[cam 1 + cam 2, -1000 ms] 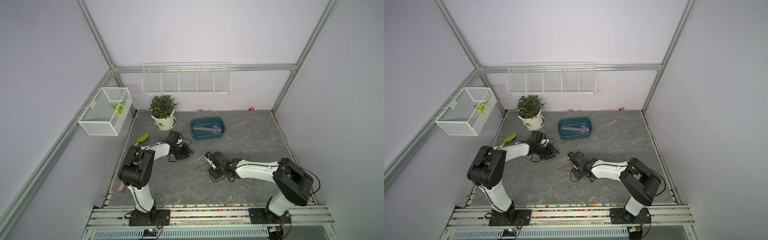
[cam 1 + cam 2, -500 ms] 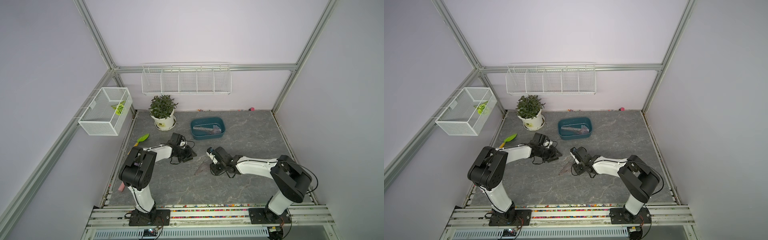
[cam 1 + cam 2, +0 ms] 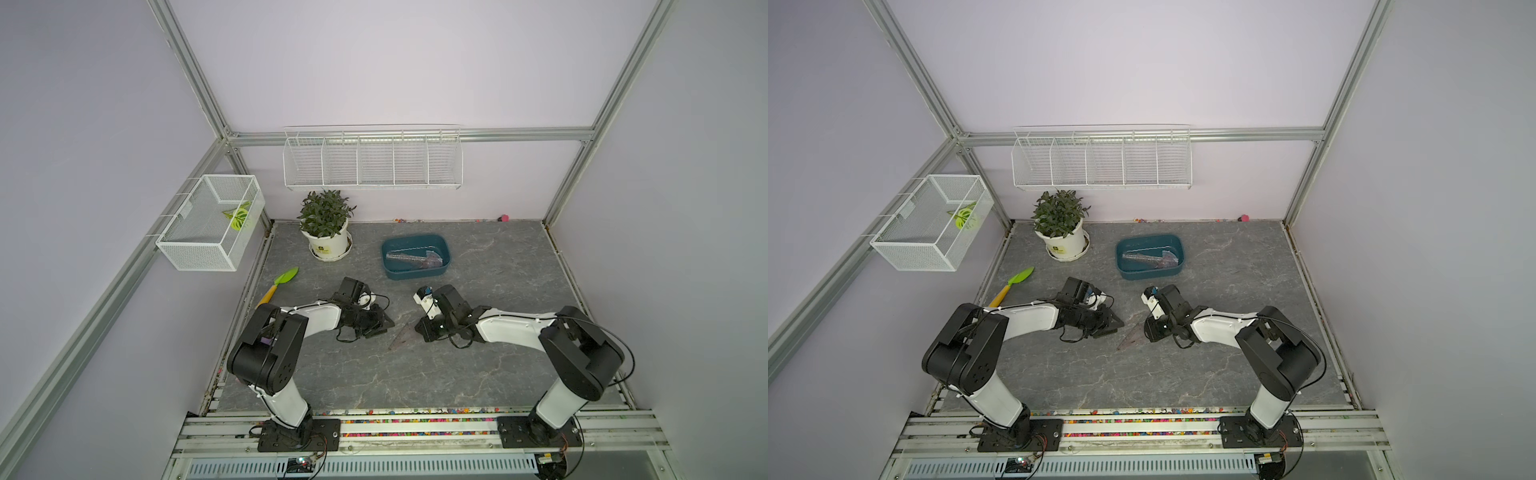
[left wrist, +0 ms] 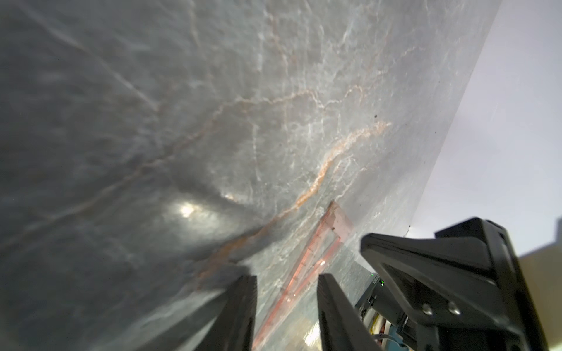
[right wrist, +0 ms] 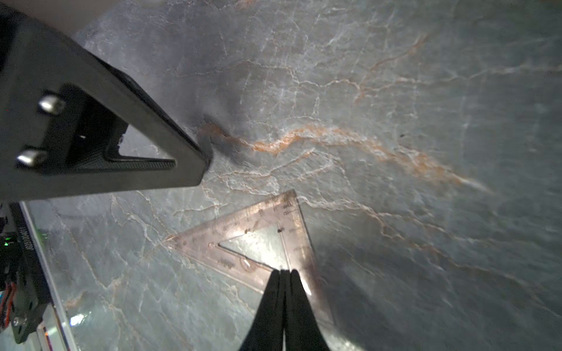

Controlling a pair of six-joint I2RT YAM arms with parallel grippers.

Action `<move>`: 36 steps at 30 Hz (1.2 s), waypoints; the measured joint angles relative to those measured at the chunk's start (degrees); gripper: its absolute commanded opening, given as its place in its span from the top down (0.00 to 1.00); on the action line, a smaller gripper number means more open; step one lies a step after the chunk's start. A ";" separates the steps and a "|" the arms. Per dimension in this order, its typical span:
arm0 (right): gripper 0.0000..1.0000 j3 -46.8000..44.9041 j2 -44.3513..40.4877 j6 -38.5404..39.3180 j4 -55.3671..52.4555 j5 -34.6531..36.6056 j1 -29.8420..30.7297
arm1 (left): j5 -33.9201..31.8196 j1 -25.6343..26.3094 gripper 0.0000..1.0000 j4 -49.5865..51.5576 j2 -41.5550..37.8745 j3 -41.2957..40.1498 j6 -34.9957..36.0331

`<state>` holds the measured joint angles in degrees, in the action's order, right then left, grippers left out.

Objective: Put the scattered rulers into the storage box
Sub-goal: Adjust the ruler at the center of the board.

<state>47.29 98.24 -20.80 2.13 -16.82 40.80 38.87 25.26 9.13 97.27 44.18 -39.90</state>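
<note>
The right gripper [image 5: 284,272] had its jaws pressed together over one side of a transparent purplish triangular plastic ruler [image 5: 258,216] near the middle of the grey marbled bench [image 3: 415,374]; whether it pinched the ruler was unclear. The left gripper [image 4: 286,276] sat close by, jaws apart and empty. Other clear rulers [image 3: 411,259] lay in the dark teal plastic storage box [image 3: 415,275] near the back edge.
</note>
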 measured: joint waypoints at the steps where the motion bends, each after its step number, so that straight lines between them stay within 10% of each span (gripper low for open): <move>1: 0.93 0.02 0.57 -0.24 0.17 -0.31 0.00 | 0.09 0.04 0.60 -0.09 0.00 -0.09 0.02; 36: 0.98 -6.71 2.73 -4.50 17.20 -3.85 -1.57 | -1.44 1.40 0.60 6.91 -5.14 -3.28 -0.59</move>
<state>40.58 100.97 -25.30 19.33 -20.67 39.22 37.43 26.65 16.03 92.14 40.91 -40.49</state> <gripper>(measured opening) 0.051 0.401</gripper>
